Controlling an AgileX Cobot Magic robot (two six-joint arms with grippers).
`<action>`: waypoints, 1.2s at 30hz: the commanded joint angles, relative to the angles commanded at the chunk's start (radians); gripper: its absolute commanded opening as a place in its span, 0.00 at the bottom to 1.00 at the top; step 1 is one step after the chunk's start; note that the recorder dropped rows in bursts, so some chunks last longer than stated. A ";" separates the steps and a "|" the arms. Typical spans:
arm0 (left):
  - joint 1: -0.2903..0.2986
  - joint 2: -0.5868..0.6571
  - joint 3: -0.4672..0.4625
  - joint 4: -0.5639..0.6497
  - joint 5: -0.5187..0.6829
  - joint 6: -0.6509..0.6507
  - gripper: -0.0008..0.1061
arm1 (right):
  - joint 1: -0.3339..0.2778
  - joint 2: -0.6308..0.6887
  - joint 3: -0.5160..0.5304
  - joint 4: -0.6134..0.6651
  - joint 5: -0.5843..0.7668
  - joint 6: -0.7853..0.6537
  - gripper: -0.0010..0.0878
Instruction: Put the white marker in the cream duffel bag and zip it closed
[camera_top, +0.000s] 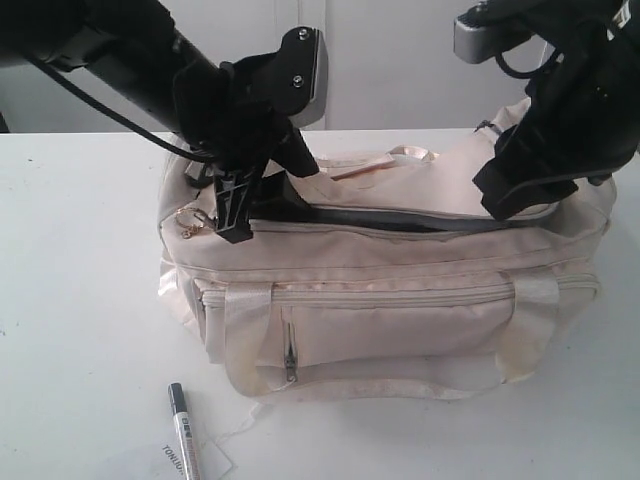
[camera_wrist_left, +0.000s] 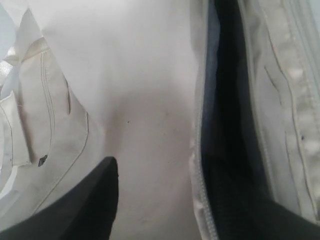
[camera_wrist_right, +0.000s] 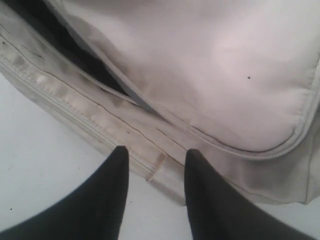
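The cream duffel bag (camera_top: 400, 300) stands mid-table with its top zip partly undone, so dark lining shows in the slit (camera_top: 400, 218). The white marker (camera_top: 184, 432), black cap away from me, lies on the table in front of the bag's left corner, far from both grippers. My left gripper (camera_top: 235, 222) is down on the bag's left end beside the gold ring (camera_top: 196, 222). Its jaws stand wide across the cream top flap (camera_wrist_left: 150, 100), one finger (camera_wrist_left: 95, 200) outside the slit; the left gripper (camera_wrist_left: 192, 180) holds nothing. My right gripper (camera_top: 508, 198) hovers open over the bag's right end, the same gripper (camera_wrist_right: 157, 150) empty above a webbing strap (camera_wrist_right: 160, 170).
A flat white paper tag (camera_top: 170, 462) lies under the marker at the table's front edge. The bag's front handle hangs down its front. A front zip pocket (camera_top: 390, 330) faces the exterior camera. White tabletop (camera_top: 80, 300) surrounds the bag.
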 joint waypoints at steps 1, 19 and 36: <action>0.000 0.002 0.000 0.018 0.000 0.000 0.55 | 0.000 0.000 0.000 0.000 0.000 0.000 0.42; 0.000 0.006 -0.002 0.081 0.023 -0.204 0.01 | 0.000 0.000 0.004 0.043 -0.073 -0.011 0.42; 0.000 0.006 -0.104 0.078 0.055 -0.551 0.01 | 0.000 0.012 0.008 0.404 -0.030 -0.429 0.42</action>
